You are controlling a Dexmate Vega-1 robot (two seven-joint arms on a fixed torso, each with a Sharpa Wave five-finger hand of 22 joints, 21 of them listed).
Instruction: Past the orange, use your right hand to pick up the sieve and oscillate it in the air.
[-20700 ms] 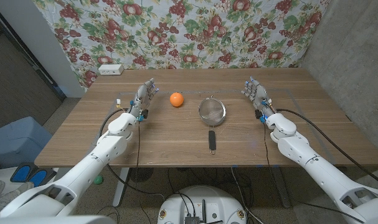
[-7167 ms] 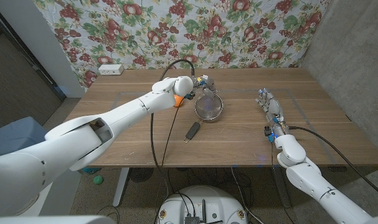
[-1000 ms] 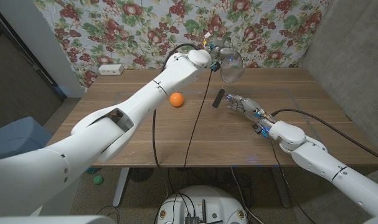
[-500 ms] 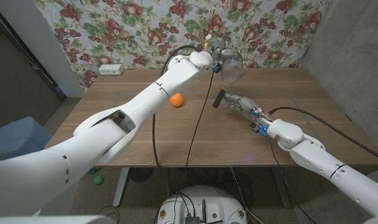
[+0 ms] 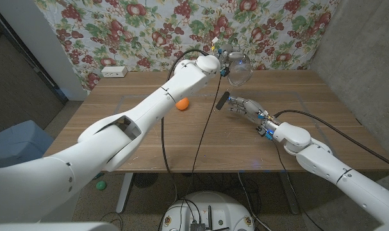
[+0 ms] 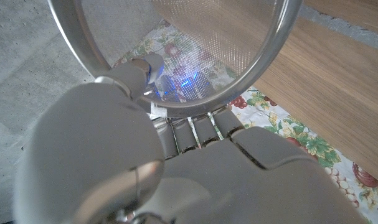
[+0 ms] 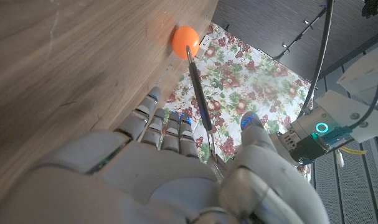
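The round metal mesh sieve with a black handle (image 5: 236,72) is held in the air over the far middle of the wooden surface (image 5: 149,138), its rim pinched by the left robot hand (image 5: 223,58); the long axis slopes, the handle pointing down and near, probably so that it can be taken; the right robot hand (image 5: 244,107) is spread just beside the handle, apparently not gripping; the small orange fruit (image 5: 182,103) lies to the left.

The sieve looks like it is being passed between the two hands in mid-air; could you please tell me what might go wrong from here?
1. The left hand holds the sieve by its rim, high above the table; letting go early would likely drop it.
2. The right hand is at the handle, but a firm grip isn't plain, so it might slip.
3. A fall could hit the orange.
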